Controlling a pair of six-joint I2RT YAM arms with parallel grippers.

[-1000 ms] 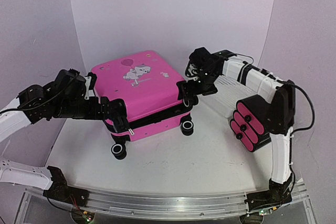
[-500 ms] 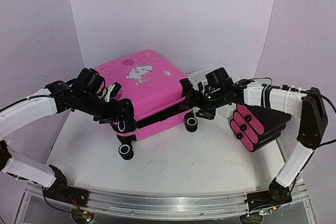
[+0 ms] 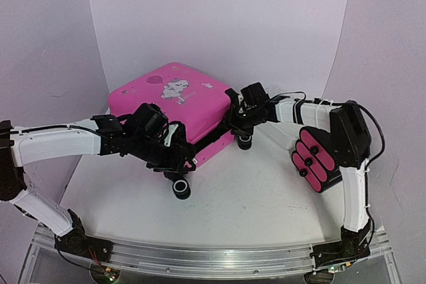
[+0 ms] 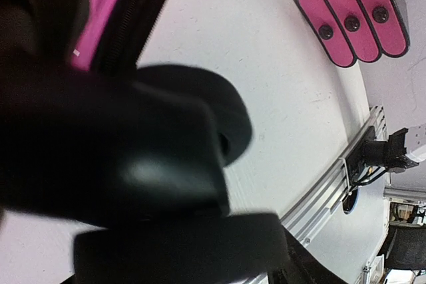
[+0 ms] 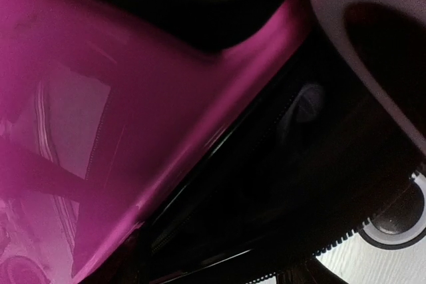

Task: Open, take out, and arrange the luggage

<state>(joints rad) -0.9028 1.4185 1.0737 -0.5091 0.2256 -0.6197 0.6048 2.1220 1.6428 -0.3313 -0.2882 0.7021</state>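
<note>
The luggage (image 3: 174,94) is a bright-pink hard-shell suitcase with a cartoon print. It lies flat at the back of the table, tilted, with a dark gap along its zip line. My left gripper (image 3: 174,153) is at its near corner, just above a black wheel (image 3: 181,189). In the left wrist view its dark fingers (image 4: 180,251) press on the black wheel mount beside that wheel (image 4: 223,114). My right gripper (image 3: 237,119) is against the right corner above another wheel (image 3: 245,141). Its wrist view shows pink shell (image 5: 133,98), black lining, zip teeth and a wheel; its fingers are hidden.
A stack of black cases with pink ends (image 3: 318,157) lies at the right, next to my right arm. A white mesh basket (image 3: 285,132) sits mostly hidden behind that arm. An aluminium rail (image 3: 213,257) runs along the near table edge. Pale walls close in the back and sides.
Both arms have reached further in. The suitcase has swung, its near wheel now further to the right, and its top has tilted. Both grippers have narrowed.
</note>
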